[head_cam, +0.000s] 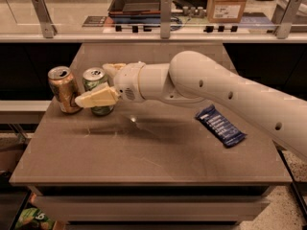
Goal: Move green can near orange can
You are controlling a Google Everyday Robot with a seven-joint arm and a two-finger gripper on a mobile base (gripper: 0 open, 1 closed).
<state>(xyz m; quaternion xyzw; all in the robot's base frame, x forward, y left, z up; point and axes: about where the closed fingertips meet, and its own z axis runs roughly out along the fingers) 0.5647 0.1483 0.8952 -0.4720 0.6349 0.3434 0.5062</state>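
The green can (97, 82) stands upright at the table's far left, with the orange can (63, 89) close to its left, a narrow gap between them. My gripper (92, 84) reaches in from the right and straddles the green can. One cream finger (98, 98) lies across the can's front and the other finger (113, 67) sits behind it. The fingers are wide open, with the can resting on the table (144, 157).
A blue snack packet (220, 125) lies on the table's right part, under my arm. Behind the table runs a counter with metal posts (165, 16), a dark tray (138, 1) and a cardboard box (226, 4). The table's left edge is near the orange can.
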